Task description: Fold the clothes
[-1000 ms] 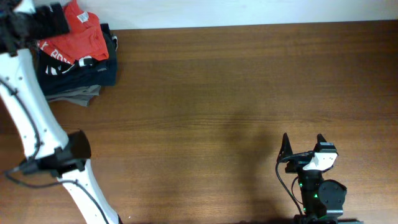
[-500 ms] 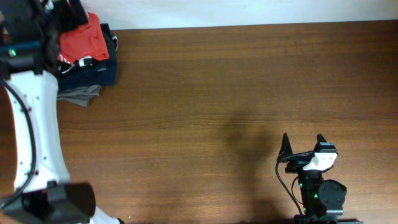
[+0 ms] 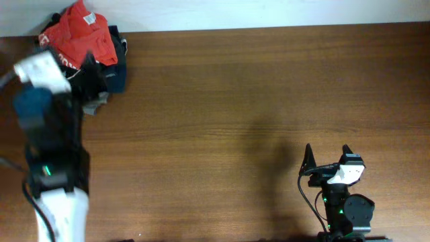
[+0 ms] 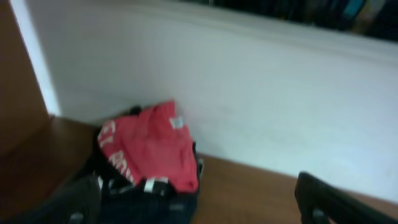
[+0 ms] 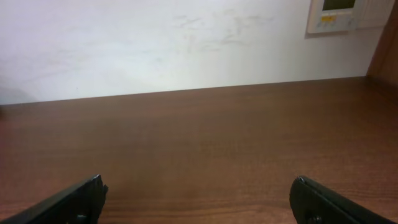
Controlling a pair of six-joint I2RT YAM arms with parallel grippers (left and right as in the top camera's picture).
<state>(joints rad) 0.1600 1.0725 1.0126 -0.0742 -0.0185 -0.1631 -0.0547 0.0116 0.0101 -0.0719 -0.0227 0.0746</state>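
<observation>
The orange-red T-shirt (image 3: 84, 33) lies crumpled on top of a pile of dark folded garments (image 3: 114, 70) at the table's far left corner. In the left wrist view the T-shirt (image 4: 152, 149) shows white print and a white label. My left gripper (image 3: 87, 72) is blurred, just in front of the pile. In its wrist view the left gripper (image 4: 199, 205) has its fingers wide apart and holds nothing. My right gripper (image 3: 327, 156) rests near the front right, and it is open and empty in its own view (image 5: 199, 199).
A white wall (image 4: 261, 93) runs behind the table's far edge. The brown wooden table (image 3: 255, 101) stretches between the pile and the right arm. A wall panel (image 5: 339, 15) shows at the upper right of the right wrist view.
My left arm has swung back from the pile toward the table's front, away from the T-shirt. The T-shirt stays bunched on the pile. The right arm has not moved.
</observation>
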